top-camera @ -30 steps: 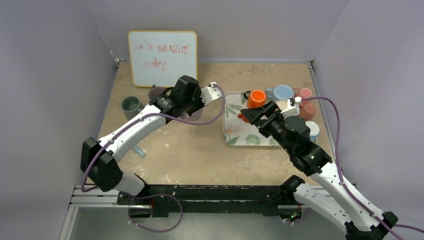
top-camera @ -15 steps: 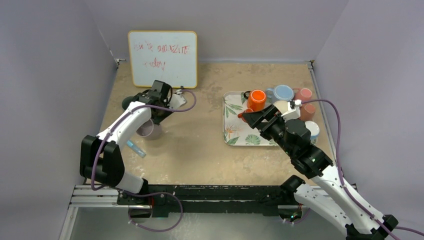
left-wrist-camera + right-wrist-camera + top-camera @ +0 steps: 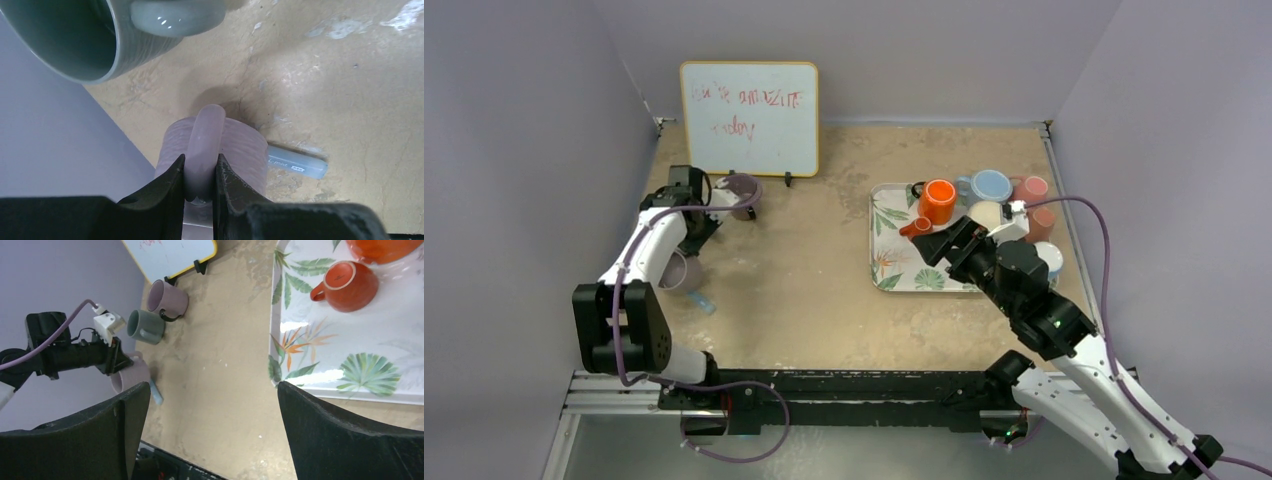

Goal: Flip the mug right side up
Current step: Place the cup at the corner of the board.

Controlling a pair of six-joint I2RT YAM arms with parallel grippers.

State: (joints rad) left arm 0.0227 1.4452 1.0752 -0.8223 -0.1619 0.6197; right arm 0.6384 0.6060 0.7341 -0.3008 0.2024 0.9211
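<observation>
Left wrist view puts us closest: the left tool (image 3: 200,172) has its jaws pressed onto the handle (image 3: 204,135) of the pink mug (image 3: 245,150), one jaw on each side of the loop, so it is pinching that mug by the handle alone. The ribbed body sits just past the jaws, with a soft shadow on the worktop (image 3: 350,100) under its far end. From that we judge the mug to be tipped or partly raised, not resting flat. We cannot tell from any view which way its mouth faces.

We place everything else from the grey mug (image 3: 75,40). The pink mug is near it, on the side towards the arm bases, and the two do not touch. A pale marker (image 3: 297,162) lies on the worktop just past the pink mug, further again from the grey mug. A purple mug (image 3: 167,297) lies just beside the grey mug on its far side. The leaf-patterned tray (image 3: 295,355) is well apart from it, and the right tool (image 3: 215,440) hangs there with its jaws spread wide, holding nothing.

By our reckoning the grasp is made. Whether the mouth is already turned up we leave open; the set-down and the release are left to do.
</observation>
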